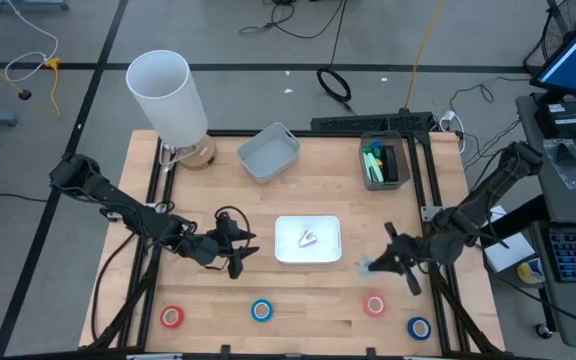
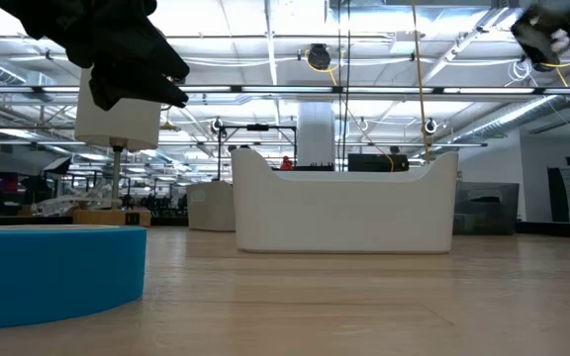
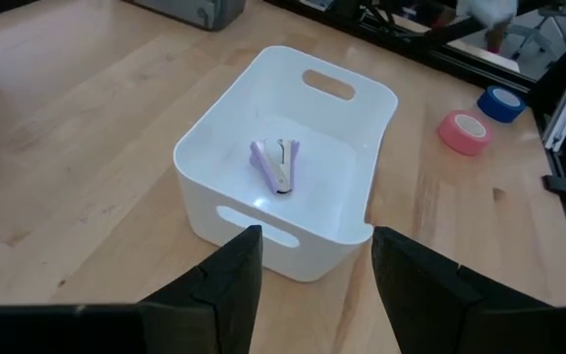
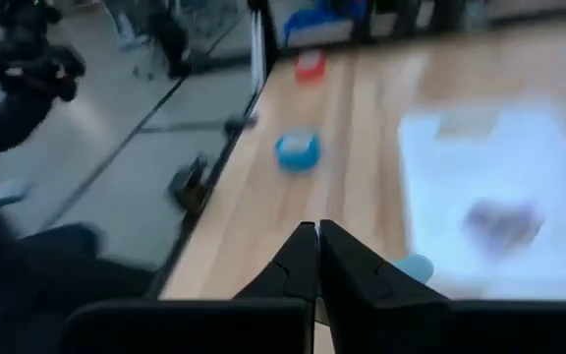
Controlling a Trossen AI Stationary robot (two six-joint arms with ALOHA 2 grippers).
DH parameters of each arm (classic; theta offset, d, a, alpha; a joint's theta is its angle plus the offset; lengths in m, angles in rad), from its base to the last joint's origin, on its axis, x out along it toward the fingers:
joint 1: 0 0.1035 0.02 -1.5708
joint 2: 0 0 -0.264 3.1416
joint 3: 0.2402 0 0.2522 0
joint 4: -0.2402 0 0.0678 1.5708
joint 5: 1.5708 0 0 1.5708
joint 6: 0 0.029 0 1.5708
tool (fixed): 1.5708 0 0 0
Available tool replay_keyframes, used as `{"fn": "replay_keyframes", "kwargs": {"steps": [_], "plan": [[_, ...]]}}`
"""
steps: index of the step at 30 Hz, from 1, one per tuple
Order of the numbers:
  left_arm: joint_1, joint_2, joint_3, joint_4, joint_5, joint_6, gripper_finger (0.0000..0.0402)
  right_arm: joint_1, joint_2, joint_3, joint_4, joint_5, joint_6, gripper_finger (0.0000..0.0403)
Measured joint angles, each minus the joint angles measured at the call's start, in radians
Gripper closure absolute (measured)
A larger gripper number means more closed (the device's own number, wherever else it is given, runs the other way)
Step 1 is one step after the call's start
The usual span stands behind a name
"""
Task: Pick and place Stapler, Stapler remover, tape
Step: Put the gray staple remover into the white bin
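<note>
White bin (image 1: 308, 241) mid-table holds staple remover (image 3: 277, 163). Left gripper (image 3: 311, 270) just beside bin, fingers partly open, empty. Right gripper (image 4: 317, 258) on bin's other side, fingers pressed together. Four tape rolls (image 1: 261, 311) along the front edge.

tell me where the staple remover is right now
In the high view the staple remover lies inside the white bin at the table's middle, between the left tool and the right tool.
</note>
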Motion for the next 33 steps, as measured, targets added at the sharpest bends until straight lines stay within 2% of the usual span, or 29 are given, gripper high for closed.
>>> {"fn": "replay_keyframes", "kwargs": {"steps": [6, 9, 16, 23, 29, 33], "plan": [[0.000, 0.000, 0.000, 0.009, 0.000, 0.049, 0.0211, -0.142, 0.096, 0.000, 0.203, 0.008, -0.278, 0.0403], [0.006, 0.000, 0.000, 0.037, 0.001, 0.108, 0.0211, -0.236, 0.170, 0.000, 0.280, -0.060, -0.366, 0.0403], [0.036, 0.000, 0.000, 0.069, 0.011, 0.203, 0.0211, -0.434, 0.363, 0.000, 0.460, -0.244, -0.452, 0.0403], [0.047, 0.000, -0.016, 0.092, 0.017, 0.235, 0.0211, -0.577, 0.497, 0.000, 0.630, -0.361, -0.501, 0.0403], [0.046, -0.016, -0.146, 0.280, 0.021, 0.232, 0.0211, -0.650, 0.594, 0.005, 0.730, -0.436, -0.501, 0.0403], [0.047, -0.077, -0.249, 0.420, 0.045, 0.256, 0.0211, -0.672, 0.669, 0.065, 0.730, -0.465, -0.506, 0.0403]]}}
